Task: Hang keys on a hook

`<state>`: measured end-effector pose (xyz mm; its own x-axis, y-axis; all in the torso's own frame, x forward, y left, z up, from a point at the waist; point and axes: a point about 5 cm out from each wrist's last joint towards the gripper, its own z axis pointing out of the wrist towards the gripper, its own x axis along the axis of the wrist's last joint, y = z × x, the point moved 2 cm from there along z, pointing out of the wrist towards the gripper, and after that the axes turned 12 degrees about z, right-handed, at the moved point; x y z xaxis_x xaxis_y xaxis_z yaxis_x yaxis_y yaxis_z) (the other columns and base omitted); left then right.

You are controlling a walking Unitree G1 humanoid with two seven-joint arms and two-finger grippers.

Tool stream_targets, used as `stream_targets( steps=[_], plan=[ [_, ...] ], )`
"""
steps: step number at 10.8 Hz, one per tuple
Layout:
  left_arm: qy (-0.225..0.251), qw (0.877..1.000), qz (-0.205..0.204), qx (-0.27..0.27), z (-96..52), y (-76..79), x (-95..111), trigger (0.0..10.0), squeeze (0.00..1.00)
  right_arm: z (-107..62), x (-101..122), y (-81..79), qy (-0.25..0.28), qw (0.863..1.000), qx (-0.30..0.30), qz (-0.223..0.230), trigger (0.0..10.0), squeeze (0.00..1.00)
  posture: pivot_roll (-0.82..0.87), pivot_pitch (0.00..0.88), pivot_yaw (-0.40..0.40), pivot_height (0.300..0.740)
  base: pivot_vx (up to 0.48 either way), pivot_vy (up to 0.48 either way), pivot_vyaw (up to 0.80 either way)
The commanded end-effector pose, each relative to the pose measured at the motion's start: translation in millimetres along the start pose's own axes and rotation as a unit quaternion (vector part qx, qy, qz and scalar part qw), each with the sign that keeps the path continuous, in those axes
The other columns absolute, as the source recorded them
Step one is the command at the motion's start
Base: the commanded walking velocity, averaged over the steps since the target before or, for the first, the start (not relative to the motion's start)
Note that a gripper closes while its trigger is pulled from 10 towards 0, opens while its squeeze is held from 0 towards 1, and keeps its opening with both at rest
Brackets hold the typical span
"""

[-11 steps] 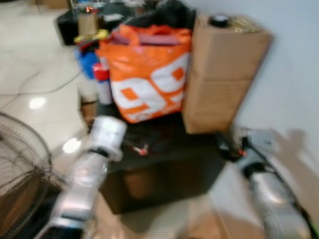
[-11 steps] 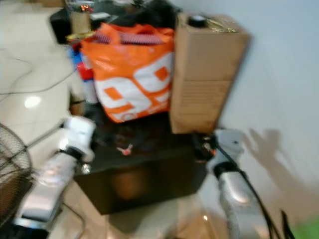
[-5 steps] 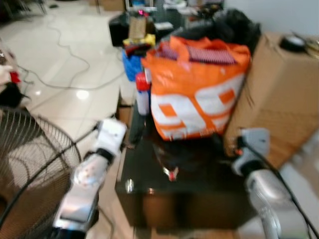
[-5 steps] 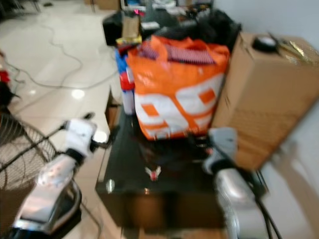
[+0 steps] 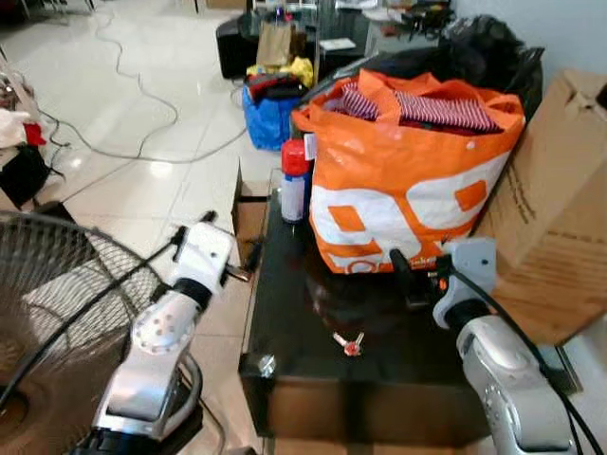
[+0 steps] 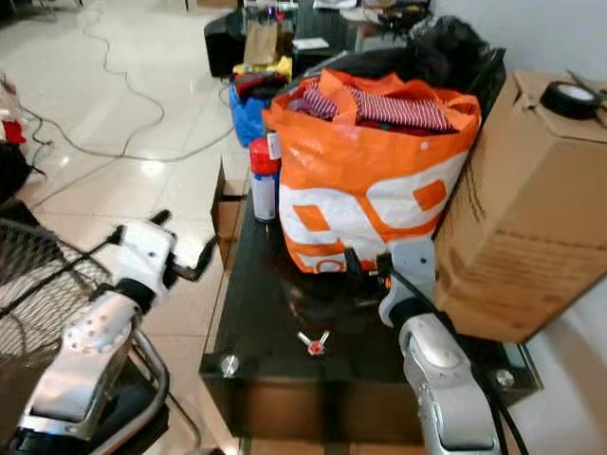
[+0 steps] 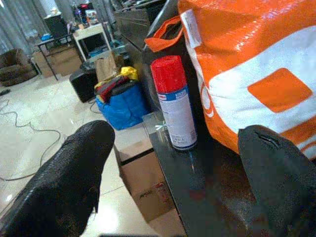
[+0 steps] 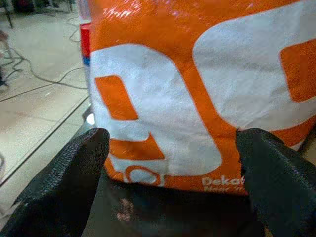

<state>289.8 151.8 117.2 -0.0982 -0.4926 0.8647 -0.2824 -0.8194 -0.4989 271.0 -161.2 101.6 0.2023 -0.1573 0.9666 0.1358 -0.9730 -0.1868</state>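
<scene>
A small bunch of keys (image 5: 347, 342) with a red tag lies on the black glass table (image 5: 294, 332), near its front edge. My right gripper (image 5: 410, 277) hangs open just above the table, behind and to the right of the keys, facing the orange bag (image 5: 408, 180). Its fingers (image 8: 64, 182) stand wide apart in the right wrist view. Off the table's left edge my left gripper (image 5: 223, 248) is open too, pointing toward a red-capped spray can (image 7: 174, 101). No hook can be made out.
The orange bag, stuffed with striped cloth, stands at the back of the table. A tall cardboard box (image 5: 560, 209) flanks it on the right. A wire fan guard (image 5: 57, 303) sits at the lower left. Cables (image 5: 123, 85) cross the tiled floor beyond.
The camera has swung and the picture has sharpened. The right gripper now sits over the table close to the bag. The keys lie where they were.
</scene>
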Motion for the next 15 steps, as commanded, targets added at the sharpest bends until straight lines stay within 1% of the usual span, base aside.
stream_targets(
  steps=[1,2,3,4,5,6,7,8,9,10,12,13,14,15],
  plan=[
    [-0.004,1.0,0.001,-0.025,-1.0,1.7,-4.6,10.0,0.22,6.6,2.5,-4.2,0.001,1.0,0.02,0.002,10.0,0.0,-0.01,0.0,0.003,0.74,0.0,0.0,0.0],
    [0.005,0.997,-0.004,-0.072,-2.4,6.7,-6.7,10.0,0.24,15.2,-5.3,-12.4,-0.021,0.998,0.052,-0.015,10.0,0.0,0.0,0.0,-0.001,0.74,0.0,0.0,0.0],
    [0.006,0.995,0.0,-0.1,-3.0,9.6,-9.2,10.0,0.24,20.2,-10.2,-18.7,-0.033,0.997,0.073,-0.023,10.0,0.0,0.0,0.0,-0.006,0.74,0.0,0.0,0.0],
    [0.001,0.986,0.017,-0.168,-4.4,17.0,-15.3,10.0,0.24,30.4,-25.4,-32.1,-0.063,0.99,0.12,-0.046,10.0,0.0,0.0,0.0,-0.022,0.74,0.0,0.0,0.0],
    [-0.01,0.976,0.038,-0.213,-4.8,21.5,-21.7,10.0,0.24,34.9,-43.2,-38.9,-0.094,0.981,0.157,-0.071,10.0,0.0,-0.01,0.0,-0.031,0.74,0.0,0.0,0.0],
    [-0.015,0.972,0.048,-0.231,-4.4,22.5,-25.0,10.0,0.24,36.9,-52.2,-39.9,-0.111,0.976,0.168,-0.084,10.0,0.0,-0.01,0.0,-0.037,0.74,0.0,0.0,0.0],
    [-0.026,0.959,0.068,-0.275,-2.3,27.2,-33.5,10.0,0.24,40.5,-68.2,-41.8,-0.146,0.966,0.188,-0.099,10.0,0.0,-0.01,0.0,-0.049,0.74,0.0,0.0,0.0],
    [-0.03,0.949,0.081,-0.304,-3.7,32.1,-37.9,10.0,0.24,41.4,-74.0,-42.1,-0.158,0.96,0.201,-0.111,10.0,0.0,-0.01,0.0,-0.057,0.74,0.0,0.0,0.0],
    [-0.038,0.932,0.094,-0.347,-7.3,41.4,-43.8,10.0,0.24,38.4,-84.8,-43.4,-0.185,0.947,0.229,-0.126,10.0,0.0,-0.01,0.014,-0.063,0.74,0.0,0.0,0.0],
    [-0.044,0.921,0.094,-0.374,-11.4,47.4,-47.7,10.0,0.24,36.1,-95.9,-43.2,-0.208,0.937,0.246,-0.133,10.0,0.0,-0.02,0.032,-0.066,0.74,0.0,0.0,0.0],
    [-0.046,0.9,0.08,-0.427,-20.8,56.6,-51.7,10.0,0.24,36.9,-111.5,-41.1,-0.237,0.926,0.254,-0.15,10.0,0.0,-0.02,0.055,-0.073,0.74,0.0,0.0,0.0],
    [-0.053,0.89,0.082,-0.445,-24.3,58.6,-53.4,10.0,0.24,38.7,-116.4,-37.9,-0.252,0.924,0.241,-0.158,10.0,0.0,-0.02,0.061,-0.076,0.74,0.0,0.0,0.0],
    [-0.057,0.883,0.088,-0.457,-26.8,60.0,-55.7,10.0,0.24,42.6,-121.6,-29.8,-0.269,0.924,0.207,-0.176,10.0,0.0,-0.02,0.073,-0.082,0.74,0.0,0.0,0.0],
    [-0.057,0.881,0.089,-0.461,-27.5,59.6,-56.2,10.0,0.24,46.5,-123.8,-24.9,-0.276,0.928,0.182,-0.17,7.6,0.0,-0.02,0.079,-0.087,0.74,0.0,0.0,0.0]
  ],
)
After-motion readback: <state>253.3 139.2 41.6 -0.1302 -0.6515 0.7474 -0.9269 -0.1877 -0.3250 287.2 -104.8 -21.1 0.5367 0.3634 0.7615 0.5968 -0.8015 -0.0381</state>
